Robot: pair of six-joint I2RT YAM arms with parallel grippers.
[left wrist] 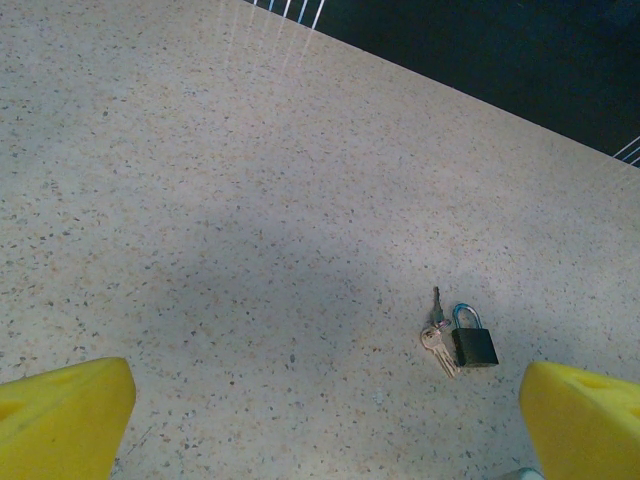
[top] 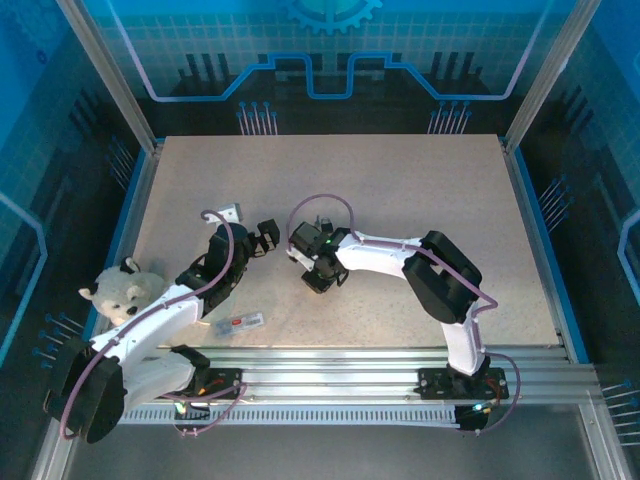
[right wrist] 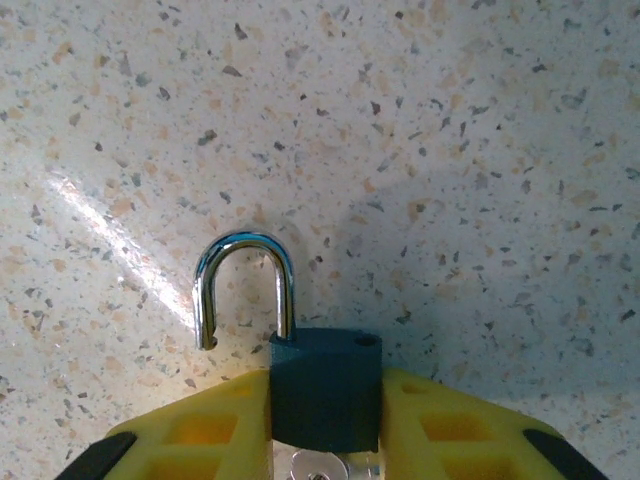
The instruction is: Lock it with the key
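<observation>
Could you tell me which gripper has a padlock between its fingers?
The right gripper: the padlock sits between its yellow fingers; the left gripper stands open, empty.

Two robot arms point(top: 385, 250), one white plush bear point(top: 122, 295), one clear packet point(top: 240, 322), two keys point(left wrist: 438, 338), one padlock point(right wrist: 325, 390) in each wrist view, not the same.

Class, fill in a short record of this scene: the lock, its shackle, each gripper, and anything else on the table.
padlock: dark body, between the right gripper's fingers
shackle: silver, open, one end free of the body
right gripper: fingers against both sides of the padlock body
left gripper: wide open, holding nothing
table: speckled, light
other things: white plush bear at the table's left edge; small flat packet near the front edge
</observation>
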